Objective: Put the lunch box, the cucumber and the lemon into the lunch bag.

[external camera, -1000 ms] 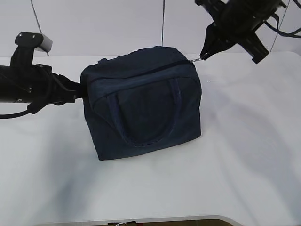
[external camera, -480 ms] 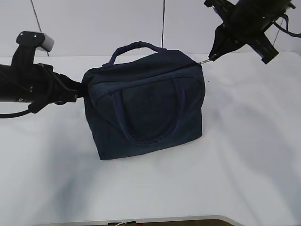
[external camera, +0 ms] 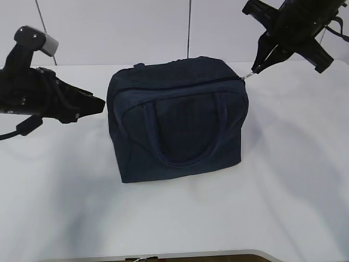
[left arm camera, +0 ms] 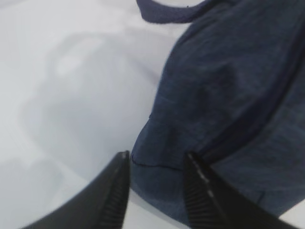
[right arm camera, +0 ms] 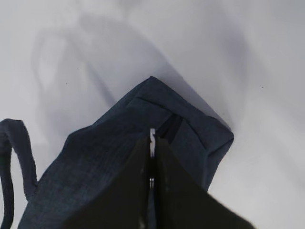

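Observation:
The dark navy lunch bag (external camera: pixel 177 120) stands zipped shut on the white table, one loop handle lying flat on its front. My right gripper (external camera: pixel 256 68) is shut on the metal zipper pull (right arm camera: pixel 152 137) at the bag's top right corner. My left gripper (external camera: pixel 101 102) is open just left of the bag, apart from it; in the left wrist view its jaws (left arm camera: pixel 155 164) frame the bag's lower corner (left arm camera: pixel 162 157) without gripping it. The lunch box, the cucumber and the lemon are out of view.
The white table (external camera: pixel 283 180) spreads around the bag. A pale wall with a thin vertical cable (external camera: pixel 189 27) stands behind. The table's front edge (external camera: pixel 180 255) runs along the bottom of the exterior view.
My left gripper has let go of the bag's left end. The bag has shifted right and its back handle has dropped. The right gripper moved slightly right with the pull.

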`<control>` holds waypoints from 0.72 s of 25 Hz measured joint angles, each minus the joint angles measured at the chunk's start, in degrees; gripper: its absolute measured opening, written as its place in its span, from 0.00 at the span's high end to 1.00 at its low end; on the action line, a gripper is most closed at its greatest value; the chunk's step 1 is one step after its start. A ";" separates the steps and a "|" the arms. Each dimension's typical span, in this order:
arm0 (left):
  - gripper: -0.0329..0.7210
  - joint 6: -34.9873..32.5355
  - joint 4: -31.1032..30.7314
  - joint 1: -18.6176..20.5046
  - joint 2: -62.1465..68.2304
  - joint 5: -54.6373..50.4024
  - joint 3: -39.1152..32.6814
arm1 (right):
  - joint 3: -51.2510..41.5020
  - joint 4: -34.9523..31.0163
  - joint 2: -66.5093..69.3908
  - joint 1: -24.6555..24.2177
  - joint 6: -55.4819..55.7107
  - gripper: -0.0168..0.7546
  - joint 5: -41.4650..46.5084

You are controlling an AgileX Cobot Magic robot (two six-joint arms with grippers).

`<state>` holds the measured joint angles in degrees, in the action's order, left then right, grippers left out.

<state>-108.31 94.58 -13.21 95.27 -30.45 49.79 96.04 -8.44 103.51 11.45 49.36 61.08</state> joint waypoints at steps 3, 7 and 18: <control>0.48 0.00 -5.30 0.13 -3.56 0.00 0.00 | 0.00 0.21 0.25 -0.05 -0.26 0.97 0.12; 0.45 -1.38 -9.87 0.13 -8.99 -1.99 0.00 | 0.00 -0.24 0.71 -0.05 -1.10 0.97 0.15; 0.45 -11.45 -12.98 -12.86 -10.74 -1.82 6.51 | 0.04 -1.65 1.22 -0.14 -2.68 0.97 0.25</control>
<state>-119.77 81.60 -26.07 84.53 -32.27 56.30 96.08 -10.09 104.73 11.32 46.68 61.33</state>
